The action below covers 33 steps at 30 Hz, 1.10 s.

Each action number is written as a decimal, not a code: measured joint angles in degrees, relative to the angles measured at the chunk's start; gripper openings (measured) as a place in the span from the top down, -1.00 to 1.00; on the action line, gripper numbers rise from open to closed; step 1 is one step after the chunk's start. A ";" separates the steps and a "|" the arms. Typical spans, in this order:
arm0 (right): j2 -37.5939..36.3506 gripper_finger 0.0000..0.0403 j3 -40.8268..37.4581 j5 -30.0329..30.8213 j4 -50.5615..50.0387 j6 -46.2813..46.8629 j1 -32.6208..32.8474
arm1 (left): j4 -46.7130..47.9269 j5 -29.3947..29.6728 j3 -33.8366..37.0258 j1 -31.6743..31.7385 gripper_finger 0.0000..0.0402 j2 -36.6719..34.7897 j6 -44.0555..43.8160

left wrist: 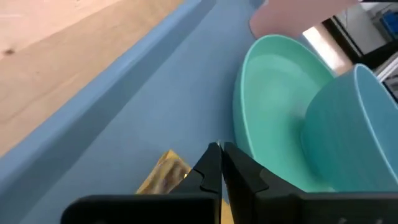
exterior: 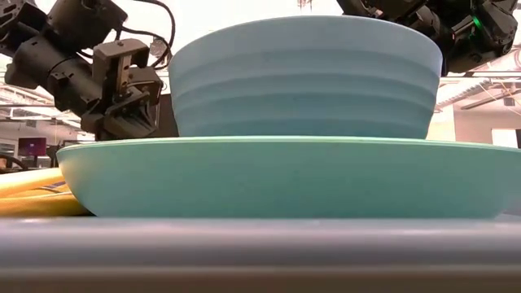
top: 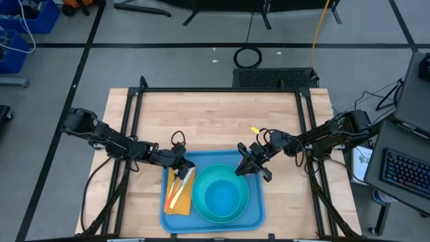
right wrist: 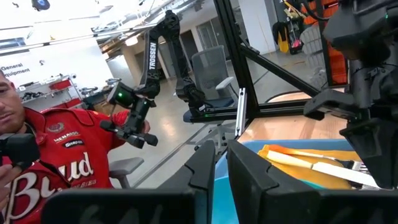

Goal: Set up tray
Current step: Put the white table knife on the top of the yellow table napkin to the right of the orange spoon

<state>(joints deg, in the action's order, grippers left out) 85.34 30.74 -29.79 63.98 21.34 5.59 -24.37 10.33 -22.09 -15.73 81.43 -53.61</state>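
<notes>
The blue tray [top: 257, 214] lies at the table's near edge. On it a turquoise plate [top: 201, 210] carries a turquoise bowl [top: 224, 195]. A yellow napkin [top: 180, 202] with cutlery [right wrist: 323, 167] lies flat on the tray's left part. My left gripper [left wrist: 220, 152] is shut and hovers over the tray floor [left wrist: 143, 118], just past the napkin's far corner [left wrist: 165, 174]. My right gripper [right wrist: 221, 163] hovers well above the plate's far right rim, its fingers nearly together. My right gripper has nothing between its two fingers as far as shows. The fingers come level from the table's right. The bowl stands level on the plate [exterior: 277, 175].
Bare wooden table [top: 215, 117] stretches behind the tray toward the far edge. Black frame posts [top: 134, 114] run along both sides. A person in a red shirt [right wrist: 43, 162] sits beyond the table's near edge.
</notes>
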 joint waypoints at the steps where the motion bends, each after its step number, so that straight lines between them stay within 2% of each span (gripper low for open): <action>1: 0.00 0.83 0.00 0.01 -0.02 0.01 -0.01 | 0.11 0.30 -0.02 0.00 0.95 0.00 -0.06; 6: 0.00 0.83 0.00 0.01 -0.02 0.00 0.01 | 0.24 0.44 0.00 0.00 0.86 0.02 0.06; 13: 0.00 0.83 0.00 0.01 0.00 0.00 0.01 | -2.31 0.23 0.00 -0.11 0.97 0.01 -0.54; 21: 0.00 0.83 0.00 0.01 -0.02 0.00 -0.01 | -7.26 -0.89 0.00 -0.17 0.85 0.00 0.56; 30: 0.00 0.83 0.00 0.00 -0.02 0.00 -0.01 | -7.07 -1.31 0.00 -0.17 0.91 0.00 -0.06; 33: 0.00 0.83 0.00 0.00 -0.02 0.30 -0.01 | -7.13 -4.06 0.00 -0.15 0.96 -0.01 -0.44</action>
<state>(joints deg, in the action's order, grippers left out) 85.34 30.74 -29.79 63.96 21.64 5.58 -31.50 6.26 -22.09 -15.88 81.42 -54.05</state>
